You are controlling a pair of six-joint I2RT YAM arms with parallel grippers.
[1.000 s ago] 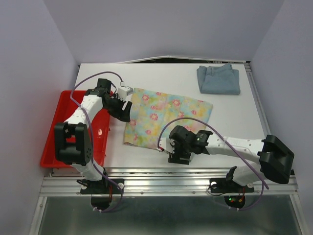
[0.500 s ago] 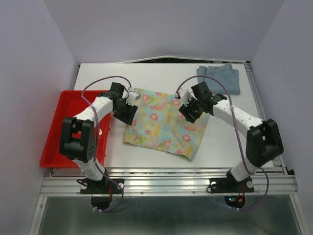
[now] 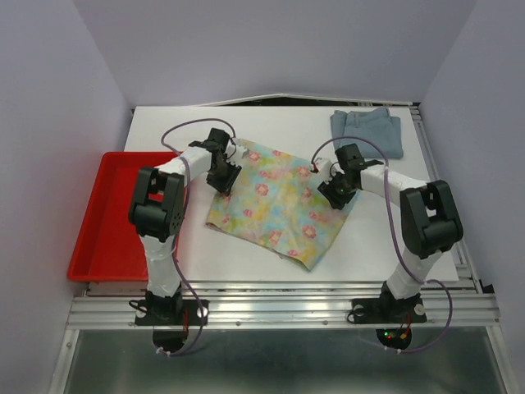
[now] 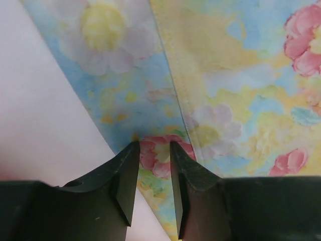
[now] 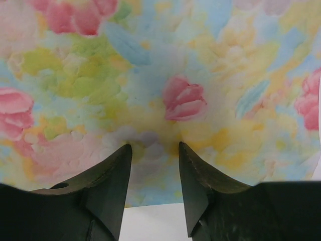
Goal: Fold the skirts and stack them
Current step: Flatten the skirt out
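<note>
The floral skirt (image 3: 279,201) lies spread flat mid-table, turned at a slant. My left gripper (image 3: 223,176) is down at the middle of its left edge. In the left wrist view the left gripper (image 4: 154,145) has narrowed, open jaws over the floral skirt (image 4: 225,90), a strip of cloth edge lying flat between them. My right gripper (image 3: 334,193) sits at the skirt's right edge. In the right wrist view the right gripper (image 5: 154,146) also stands open astride the floral skirt (image 5: 150,65) hem. The denim skirt (image 3: 367,133) lies folded at the back right.
A red tray (image 3: 107,213) stands along the table's left side, beside the left arm. White table (image 3: 394,238) shows near the skirt's right side and front. Bare table (image 5: 150,221) shows just behind the right jaws.
The right arm swung from the near edge up to the skirt's right edge. The left gripper moved back and right along the left edge. The skirt rotated, and both pairs of jaws narrowed.
</note>
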